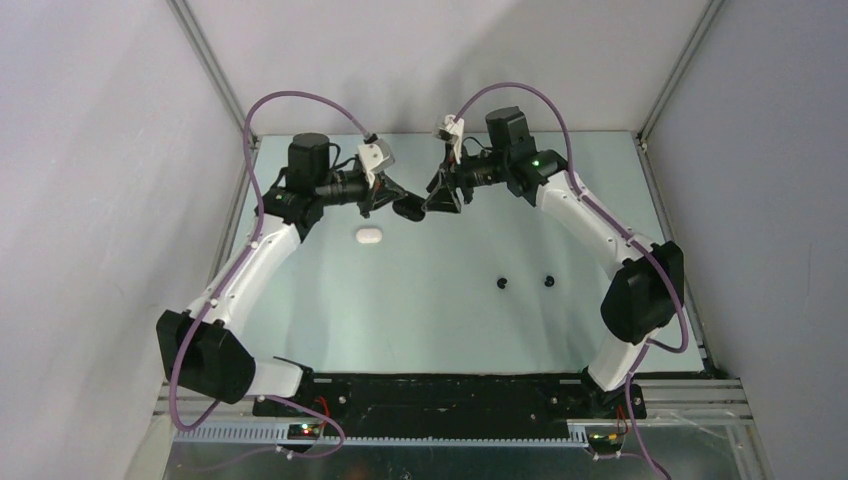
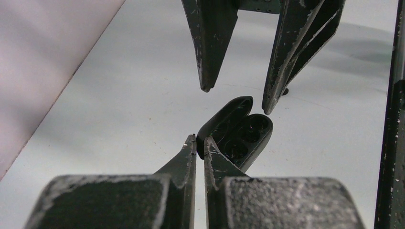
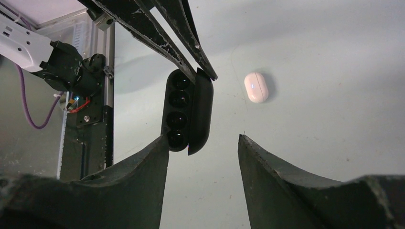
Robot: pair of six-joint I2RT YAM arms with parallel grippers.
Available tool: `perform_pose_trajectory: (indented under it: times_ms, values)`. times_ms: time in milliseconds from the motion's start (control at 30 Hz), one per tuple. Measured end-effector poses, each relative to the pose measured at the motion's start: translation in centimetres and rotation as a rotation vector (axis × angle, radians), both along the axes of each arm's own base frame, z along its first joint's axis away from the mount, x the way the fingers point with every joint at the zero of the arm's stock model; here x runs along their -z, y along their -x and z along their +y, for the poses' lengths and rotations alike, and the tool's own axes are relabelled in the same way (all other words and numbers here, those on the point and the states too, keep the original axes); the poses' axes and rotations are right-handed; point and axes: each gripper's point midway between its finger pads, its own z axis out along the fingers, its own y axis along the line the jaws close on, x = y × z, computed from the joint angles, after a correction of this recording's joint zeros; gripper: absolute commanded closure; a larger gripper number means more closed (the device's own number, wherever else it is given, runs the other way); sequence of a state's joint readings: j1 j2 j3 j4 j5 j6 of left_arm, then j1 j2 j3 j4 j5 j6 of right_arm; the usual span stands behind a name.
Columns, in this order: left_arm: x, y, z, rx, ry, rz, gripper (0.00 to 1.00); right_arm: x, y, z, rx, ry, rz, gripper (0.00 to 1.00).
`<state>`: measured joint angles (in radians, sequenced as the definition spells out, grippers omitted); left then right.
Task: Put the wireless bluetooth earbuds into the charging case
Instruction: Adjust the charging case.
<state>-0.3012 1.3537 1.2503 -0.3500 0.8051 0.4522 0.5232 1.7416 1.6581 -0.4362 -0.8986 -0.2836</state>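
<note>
A black charging case (image 1: 408,207) hangs above the far middle of the table with its lid ajar. My left gripper (image 1: 393,203) is shut on one end of it. In the left wrist view the fingertips (image 2: 193,143) pinch the case (image 2: 241,133), whose dark round sockets face up. My right gripper (image 1: 438,200) is open just right of the case. In the right wrist view its left fingertip reaches the case (image 3: 186,112), the right one stands apart. Two black earbuds (image 1: 503,283) (image 1: 548,279) lie on the table, right of centre.
A white pill-shaped case (image 1: 368,236) lies shut on the table below the left gripper, also seen in the right wrist view (image 3: 256,87). White walls and metal frame posts enclose the table on three sides.
</note>
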Motion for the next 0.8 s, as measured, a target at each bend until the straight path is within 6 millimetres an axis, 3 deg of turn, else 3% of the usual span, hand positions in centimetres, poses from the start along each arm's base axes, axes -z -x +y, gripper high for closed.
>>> perform_pose_trajectory:
  times_ms: [67, 433, 567, 600, 667, 800]
  values:
    - [-0.1, 0.0, 0.0, -0.004, 0.003, 0.002, 1.0, 0.2, 0.0, 0.0, 0.001, 0.003, 0.007, 0.5]
    - [-0.4, -0.2, -0.1, -0.014, 0.02, 0.005, 1.0, 1.2, -0.4, 0.4, 0.005, 0.0, 0.051, 0.66]
    - [-0.4, -0.4, 0.0, -0.025, 0.021, 0.009, 1.0, 1.2, -0.3, 0.6, -0.004, -0.006, 0.062, 0.83]
    - [-0.5, -0.4, 0.0, -0.027, 0.021, 0.008, 1.0, 1.2, -0.2, 0.6, -0.008, -0.008, 0.061, 0.94]
    - [-0.5, -0.4, 0.0, -0.029, 0.025, 0.016, 0.95, 1.2, -0.3, 0.6, -0.007, -0.008, 0.059, 1.0]
    - [-0.5, -0.3, -0.1, -0.046, 0.041, 0.045, 0.6, 1.3, -0.6, 0.4, -0.007, -0.004, 0.035, 1.0]
